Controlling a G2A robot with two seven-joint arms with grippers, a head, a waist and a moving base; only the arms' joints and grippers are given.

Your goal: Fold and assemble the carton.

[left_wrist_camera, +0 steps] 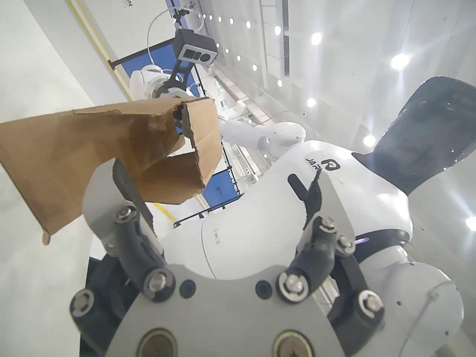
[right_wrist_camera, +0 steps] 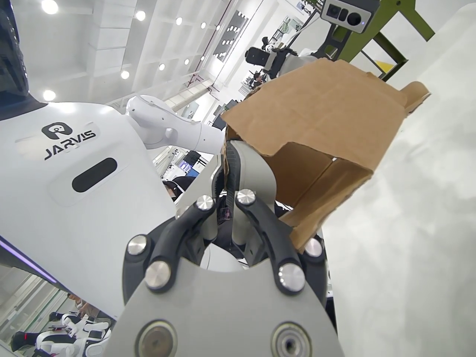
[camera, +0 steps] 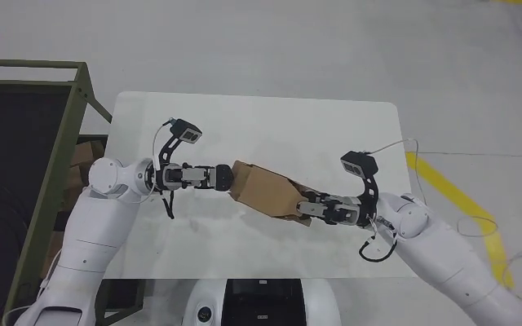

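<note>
A brown carton [camera: 265, 191], partly unfolded into an open tube, hangs tilted over the middle of the white table [camera: 326, 130], between my two arms. My right gripper [camera: 306, 209] is at its near right end. In the right wrist view that gripper [right_wrist_camera: 227, 154] is shut on the edge of a flap of the carton [right_wrist_camera: 327, 105]. My left gripper [camera: 223, 177] is at the carton's left end. In the left wrist view it [left_wrist_camera: 219, 187] stands open, with the carton [left_wrist_camera: 74, 142] lying against one finger [left_wrist_camera: 128, 187] and the other finger apart from it.
A green metal rack [camera: 77, 90] stands off the table's left edge, with flat cardboard pieces [camera: 77, 167] stacked under it. A yellow floor line [camera: 457, 196] runs to the right of the table. Bare table surface lies behind the carton.
</note>
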